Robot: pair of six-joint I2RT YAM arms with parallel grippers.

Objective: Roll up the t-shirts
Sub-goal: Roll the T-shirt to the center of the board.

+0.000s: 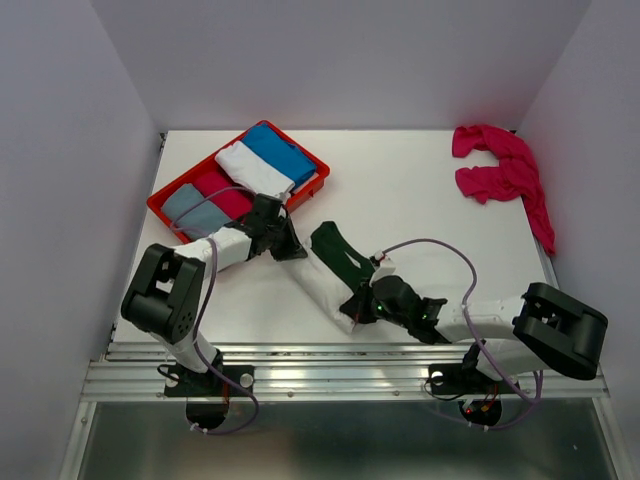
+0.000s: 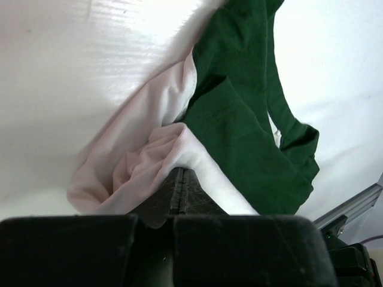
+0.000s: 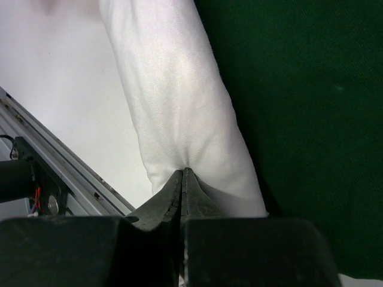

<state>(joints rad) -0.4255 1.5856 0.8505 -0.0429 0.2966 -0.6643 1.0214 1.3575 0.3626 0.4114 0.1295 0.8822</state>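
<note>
A cream-white t-shirt with dark green parts lies folded into a long narrow strip, running diagonally across the near middle of the table. My left gripper is shut on the strip's far left end; in the left wrist view its jaws pinch a bunched fold of the cream cloth beside the green cloth. The right gripper holds the near right end, shut on the white cloth at its lower edge. A magenta-pink t-shirt lies crumpled at the far right corner.
A red plastic tray at the far left holds rolled blue, white, red and grey cloths. Metal rails run along the table's near edge, also seen in the right wrist view. Grey walls close in the left, right and back sides.
</note>
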